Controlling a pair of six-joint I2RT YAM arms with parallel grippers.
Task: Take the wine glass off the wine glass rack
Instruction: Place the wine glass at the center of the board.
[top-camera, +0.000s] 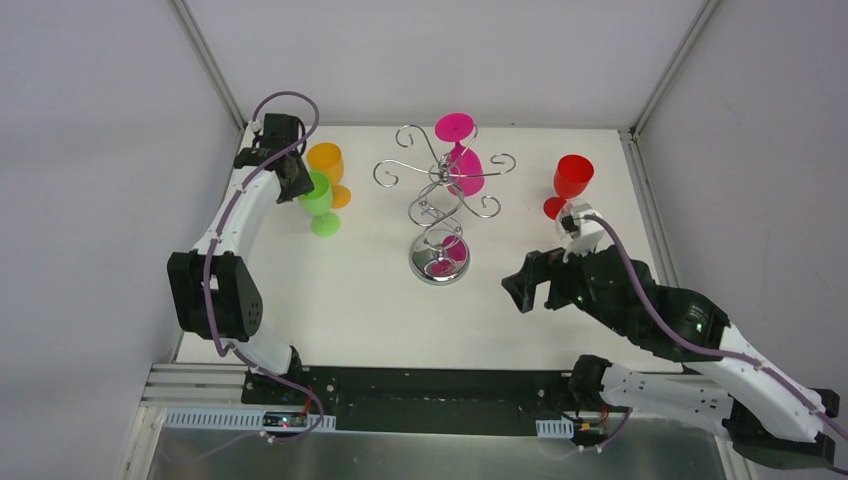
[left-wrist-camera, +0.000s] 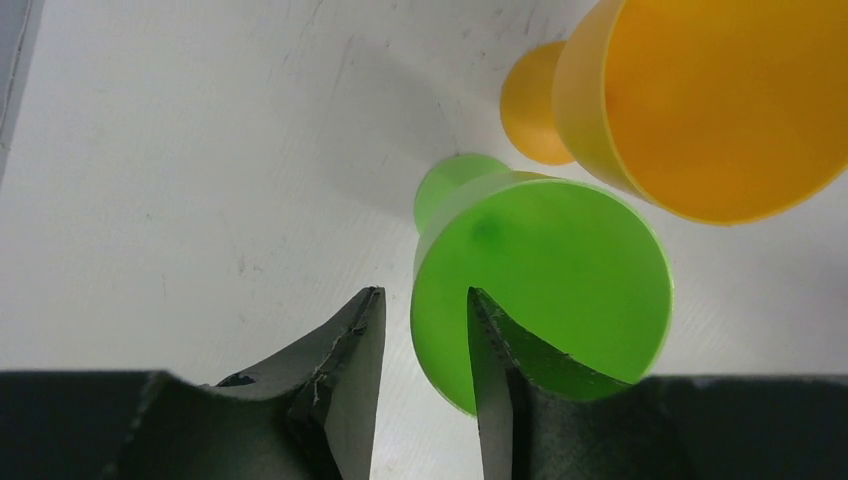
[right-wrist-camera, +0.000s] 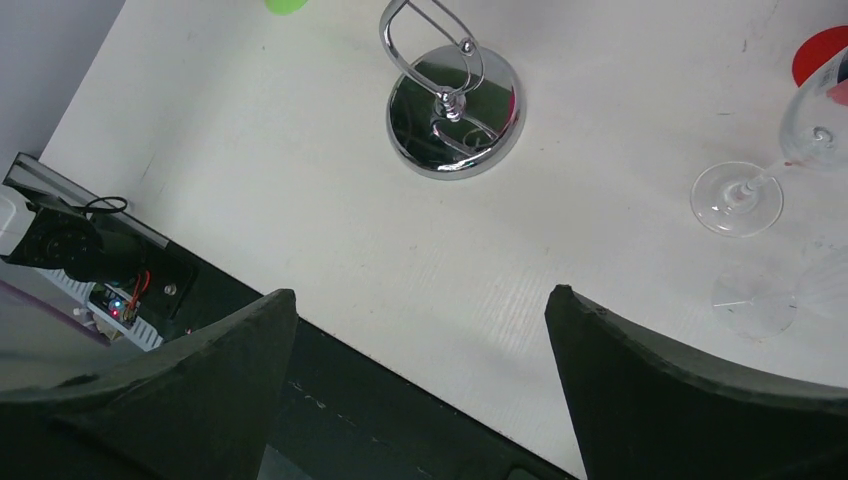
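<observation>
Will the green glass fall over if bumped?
Probably, yes. The green glass stands on a thin stem and small foot, so a bump near the rim could tip it. It looks like opaque plastic, so likely light and unlikely to shatter.

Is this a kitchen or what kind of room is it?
Probably a robot lab test booth, not a kitchen. The left arm and right arm are bolted at the edge of a white table, plain panels on metal posts wall it in, and a circuit board sits by the bases.
</observation>
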